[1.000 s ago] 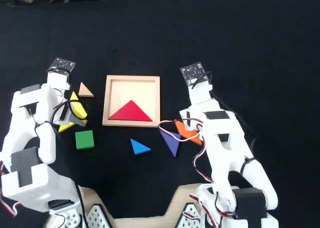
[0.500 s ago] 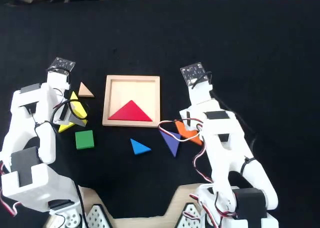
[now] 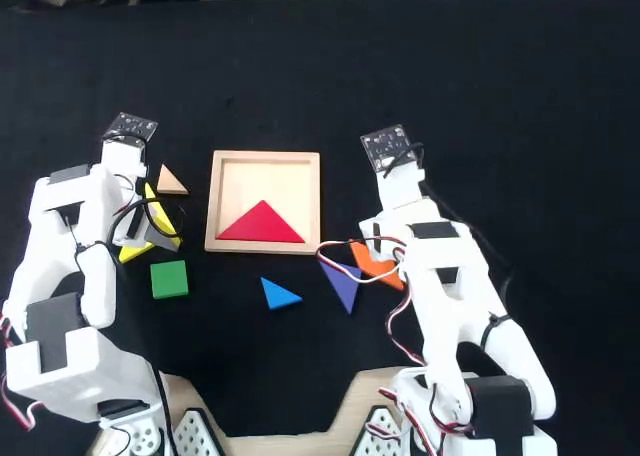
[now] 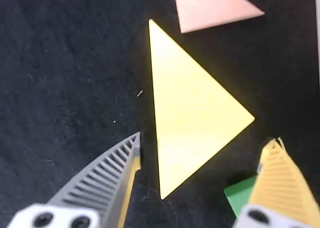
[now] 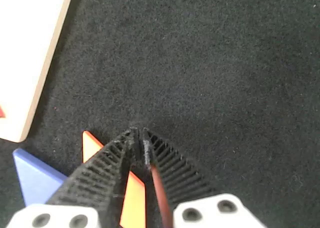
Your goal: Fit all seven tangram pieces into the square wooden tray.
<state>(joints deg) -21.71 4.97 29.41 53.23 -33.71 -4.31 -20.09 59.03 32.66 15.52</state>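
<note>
The square wooden tray lies mid-table with a red triangle in it. My left gripper is open and low over the yellow triangle, one finger on each side of its lower corner. A tan triangle and a green square lie close by. My right gripper is shut with nothing held, just above the cloth over the orange piece. The purple triangle lies beside that piece. A small blue triangle lies in front of the tray.
Black cloth covers the table. Left of the tray the yellow triangle, tan triangle and green square cluster. The purple triangle and orange piece sit by the tray's front right corner.
The left arm has shifted slightly toward the tray over the yellow triangle. The right arm and all the pieces have stayed where they were.
</note>
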